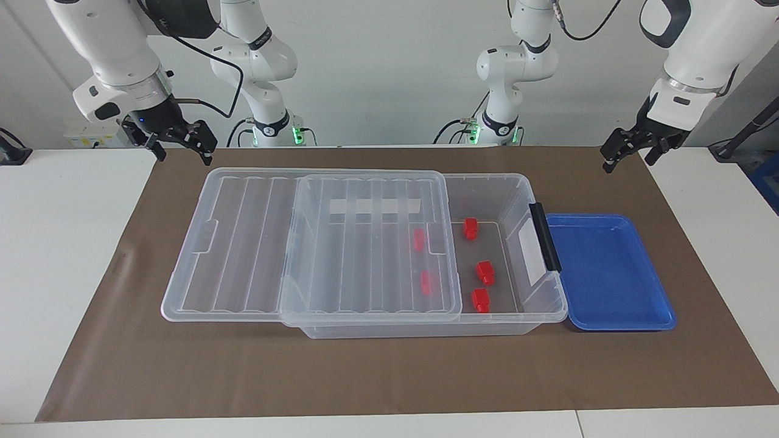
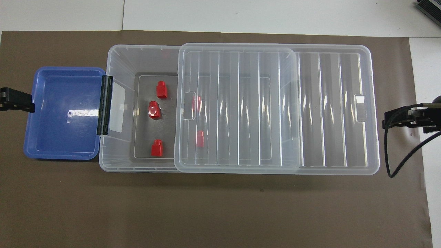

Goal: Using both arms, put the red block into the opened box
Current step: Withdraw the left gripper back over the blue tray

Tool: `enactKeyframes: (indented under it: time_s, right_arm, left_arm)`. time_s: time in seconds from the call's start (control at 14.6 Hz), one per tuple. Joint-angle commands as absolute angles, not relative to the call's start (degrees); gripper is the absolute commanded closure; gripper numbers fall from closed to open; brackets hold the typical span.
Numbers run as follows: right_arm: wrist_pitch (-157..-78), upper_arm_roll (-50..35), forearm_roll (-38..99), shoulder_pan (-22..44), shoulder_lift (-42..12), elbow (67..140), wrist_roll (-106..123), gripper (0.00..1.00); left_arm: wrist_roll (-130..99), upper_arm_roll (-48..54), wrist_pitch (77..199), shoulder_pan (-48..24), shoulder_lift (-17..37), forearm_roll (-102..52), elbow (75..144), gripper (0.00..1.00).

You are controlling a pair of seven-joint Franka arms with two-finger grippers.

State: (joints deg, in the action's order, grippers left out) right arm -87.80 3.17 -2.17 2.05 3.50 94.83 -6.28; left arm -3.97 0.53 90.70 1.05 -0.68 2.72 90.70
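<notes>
A: Overhead view first: the box (image 2: pixel 137 57) lies along the middle of the brown mat (image 2: pixel 206 213), and its lid (image 2: pixel 275 110) is slid toward the right arm's end, so the end by the black handle (image 2: pixel 105 105) stands open.

B: And the red blocks?

A: Five, all inside. Three sit on the uncovered floor: one red block (image 2: pixel 161 90) farthest from the robots, one (image 2: pixel 155 110) just nearer, one (image 2: pixel 157 147) nearest of the three. Two more, (image 2: pixel 197 102) and (image 2: pixel 200 138), show through the lid.

B: Anything in the blue tray (image 2: pixel 62 113)?

A: Nothing. It sits against the handle end of the box, toward the left arm's end.

B: Where are the arms?

A: Facing view tells it best. The left gripper (image 1: pixel 633 151) hangs over the mat's corner at its own end, jaws spread, holding nothing. The right gripper (image 1: pixel 176 139) waits over the mat's corner at its end, also spread and empty.

B: So which step is this?

A: I judge the placing is done; no block is left outside. If anything comes next, it is sliding the lid back toward the handle, which calls for the right gripper to come down to the lid's overhanging end.
</notes>
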Motion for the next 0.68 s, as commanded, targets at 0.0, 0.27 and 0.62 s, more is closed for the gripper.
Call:
enactKeyframes:
  time_s: [0.0, 0.27, 0.62]
  right_arm:
    - [-88.2, 3.1, -0.9, 1.5, 3.7, 95.0, -6.9, 0.00]
    - [-88.6, 3.1, -0.9, 1.2, 3.8, 95.4, -5.9, 0.00]
    - [-95.4, 3.7, -0.9, -1.2, 4.5, 99.2, 4.0, 0.71]
  left_arm:
    - [-2.5, 1.1, 92.3, 2.1, -2.8, 2.5, 93.7, 0.00]
    - [-2.5, 1.1, 92.5, 2.1, -2.8, 2.5, 93.8, 0.00]
    - [-2.5, 1.1, 92.5, 2.0, -2.8, 2.5, 93.8, 0.00]
